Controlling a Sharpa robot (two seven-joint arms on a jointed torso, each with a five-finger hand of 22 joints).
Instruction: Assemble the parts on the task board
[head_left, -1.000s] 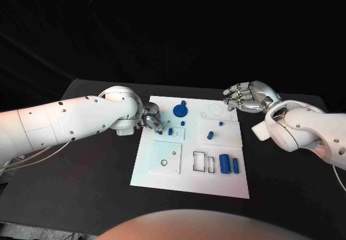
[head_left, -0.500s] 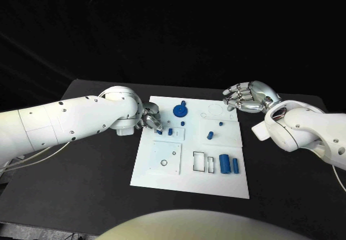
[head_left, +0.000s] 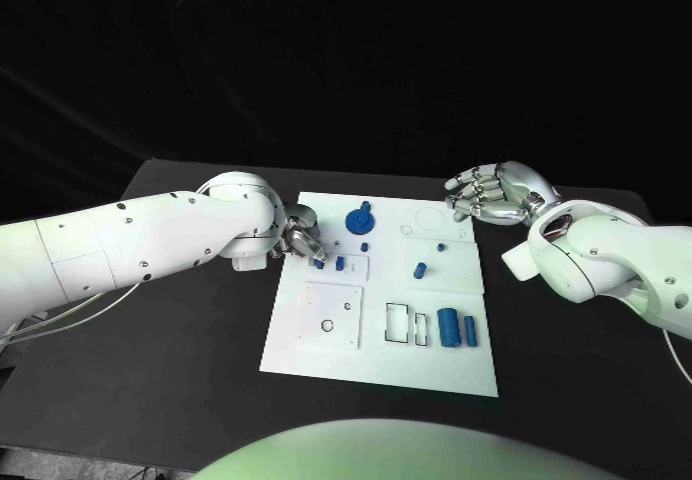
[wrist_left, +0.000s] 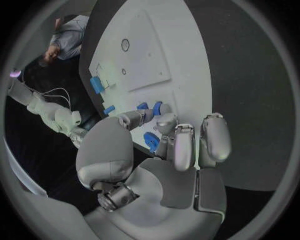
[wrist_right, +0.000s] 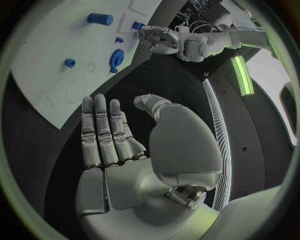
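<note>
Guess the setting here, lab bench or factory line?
Likely a lab test bench: a black table bearing one white task board with small blue parts, dark surroundings, and two robot arms with silver hands.

The task board (head_left: 379, 340) is showing as a smooth white matt plate, the blue parts (head_left: 459, 327) as smooth plastic. The bench (head_left: 159, 340) is looking matt black. Both hands' fingers (wrist_right: 100, 130) are gleaming like brushed silver metal.
</note>
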